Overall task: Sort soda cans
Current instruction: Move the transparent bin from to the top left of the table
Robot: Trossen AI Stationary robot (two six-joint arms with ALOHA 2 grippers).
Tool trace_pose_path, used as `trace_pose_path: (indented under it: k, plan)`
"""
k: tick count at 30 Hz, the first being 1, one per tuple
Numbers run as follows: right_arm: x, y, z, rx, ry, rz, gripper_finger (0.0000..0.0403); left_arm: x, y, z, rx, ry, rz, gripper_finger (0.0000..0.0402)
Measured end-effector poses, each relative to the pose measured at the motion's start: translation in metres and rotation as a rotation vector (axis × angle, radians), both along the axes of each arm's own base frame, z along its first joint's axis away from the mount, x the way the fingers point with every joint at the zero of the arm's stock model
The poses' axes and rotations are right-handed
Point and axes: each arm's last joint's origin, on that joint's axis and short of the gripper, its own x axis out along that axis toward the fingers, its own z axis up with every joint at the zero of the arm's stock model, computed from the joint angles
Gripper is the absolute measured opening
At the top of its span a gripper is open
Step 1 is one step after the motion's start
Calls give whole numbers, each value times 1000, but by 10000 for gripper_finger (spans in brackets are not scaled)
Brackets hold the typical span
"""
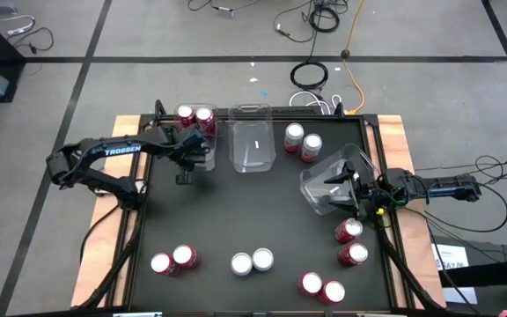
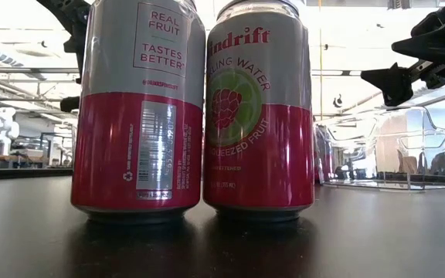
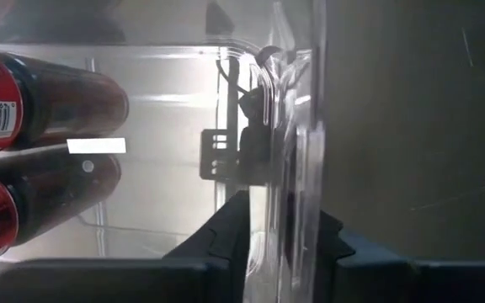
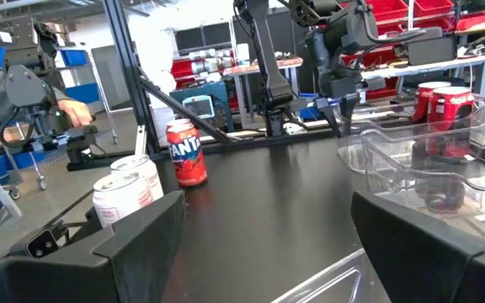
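Low view: cans [image 2: 199,116] read "REAL FRUIT TASTES BETTER" — left tool [image 3: 268,244] clamps bin wall [image 3: 289,126]; right tool [image 4: 268,244] spread.

Low view: two cans [image 2: 191,108] tops cropped at 12 o'clock, hiding most of the table [image 2: 377,239] behind.

Open middle, crowded edges
The counter [image 1: 236,220] centre is left bare; passage is blocked by bins [image 1: 252,141] behind and soda cans [image 1: 252,261] in front.
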Motion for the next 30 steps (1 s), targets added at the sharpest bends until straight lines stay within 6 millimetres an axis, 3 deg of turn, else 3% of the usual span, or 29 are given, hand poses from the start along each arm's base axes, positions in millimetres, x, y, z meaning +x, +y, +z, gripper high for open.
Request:
trace_pose_path:
  k: [12, 25, 30]
  plan:
    - [0, 0, 0, 0, 0, 0, 334, 0, 0, 2, 0, -1, 15, 171]
    - [0, 0, 0, 0, 0, 0, 334, 13, -3, 40, 61, 11, 20, 176]
    - [0, 0, 0, 0, 0, 0, 334, 12, -4, 42, 53, 29, 14, 176]
